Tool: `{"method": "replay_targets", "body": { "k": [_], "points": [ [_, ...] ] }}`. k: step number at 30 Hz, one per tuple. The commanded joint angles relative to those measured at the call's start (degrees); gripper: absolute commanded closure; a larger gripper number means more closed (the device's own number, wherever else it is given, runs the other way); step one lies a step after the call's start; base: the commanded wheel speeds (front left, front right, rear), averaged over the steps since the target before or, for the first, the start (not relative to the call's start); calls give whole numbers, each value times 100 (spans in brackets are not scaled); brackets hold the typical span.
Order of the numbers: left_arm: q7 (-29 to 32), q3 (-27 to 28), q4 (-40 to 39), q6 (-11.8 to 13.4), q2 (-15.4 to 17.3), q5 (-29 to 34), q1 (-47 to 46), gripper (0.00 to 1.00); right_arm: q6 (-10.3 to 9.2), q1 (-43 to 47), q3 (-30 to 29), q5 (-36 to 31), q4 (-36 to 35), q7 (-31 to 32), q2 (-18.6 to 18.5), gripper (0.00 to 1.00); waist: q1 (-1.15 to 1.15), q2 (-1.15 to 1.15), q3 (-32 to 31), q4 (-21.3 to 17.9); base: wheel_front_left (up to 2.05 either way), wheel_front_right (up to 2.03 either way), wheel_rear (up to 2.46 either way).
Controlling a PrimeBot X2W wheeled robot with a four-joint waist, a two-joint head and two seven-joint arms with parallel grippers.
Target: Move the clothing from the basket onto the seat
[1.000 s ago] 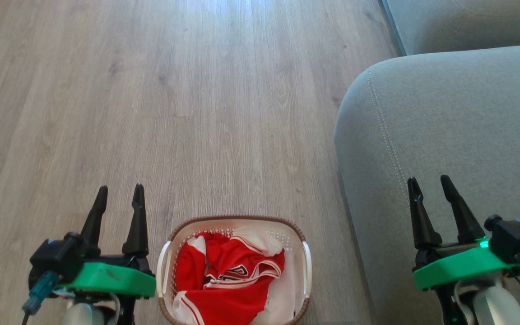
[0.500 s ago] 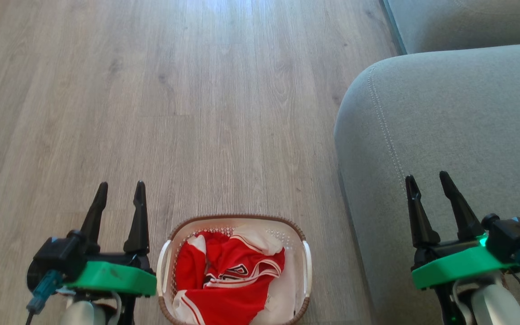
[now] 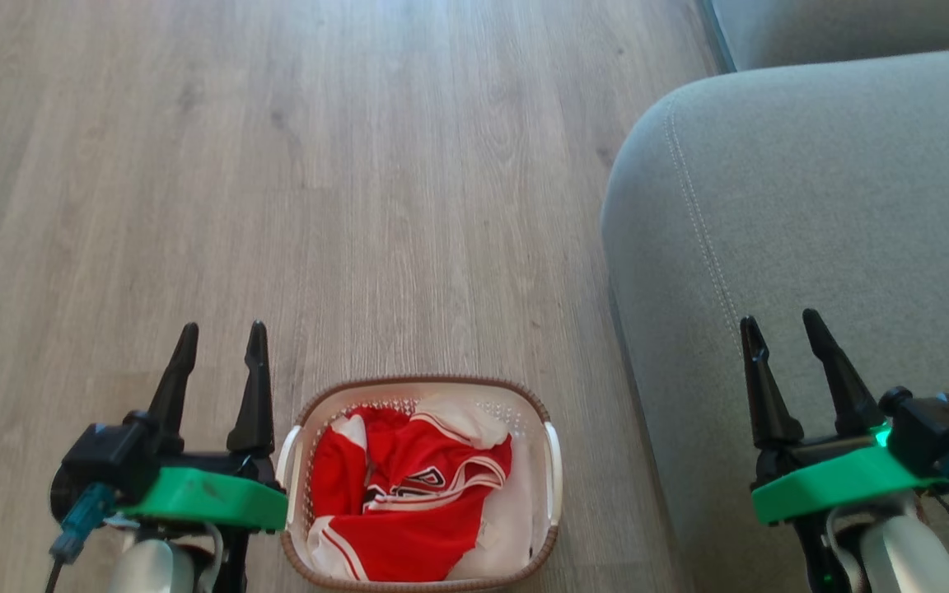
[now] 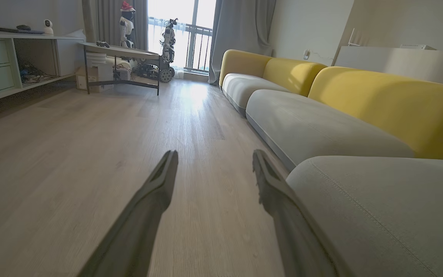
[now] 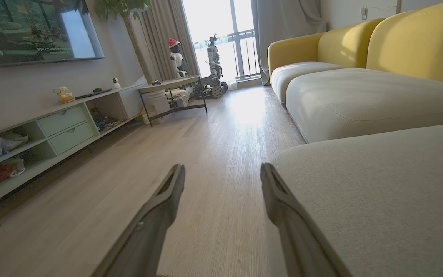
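Observation:
The white basket with its brown rim stands on the wood floor at the bottom centre of the head view. Crumpled red clothing with white stripes and black-and-white lettering lies inside it. My left gripper hovers open just left of the basket, holding nothing. To the right, my right gripper is open and empty above the grey-green seat. The left wrist view has the open left gripper over the floor beside the seat. The right wrist view shows the open right gripper at the seat's edge.
More grey sofa cushions with yellow backrests run along the right. A low shelf unit and a side table line the far left wall. Robots stand by the window. Bare wood floor stretches ahead.
The head camera has tilted, so the basket and the seat sit slightly higher in the picture. The left gripper is at about the same height; both grippers stay open.

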Motion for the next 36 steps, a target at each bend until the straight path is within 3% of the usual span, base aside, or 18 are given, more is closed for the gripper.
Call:
{"method": "replay_targets", "body": {
  "k": [1,15,36],
  "points": [
    [-61,142,-135,29,90,40,-327,0,-1,-341,120,-42,-240,-53,-107,0,0,0,85,-53,0,0,0],
    [-61,-12,325,-5,89,37,-700,0,-1,-732,69,75,-452,-54,-181,0,0,0,731,-335,0,0,0],
    [13,-381,2604,-103,214,-72,-2052,0,-1,-1577,248,178,-834,-54,-312,0,0,0,2197,-738,0,0,0]
  ]
}}
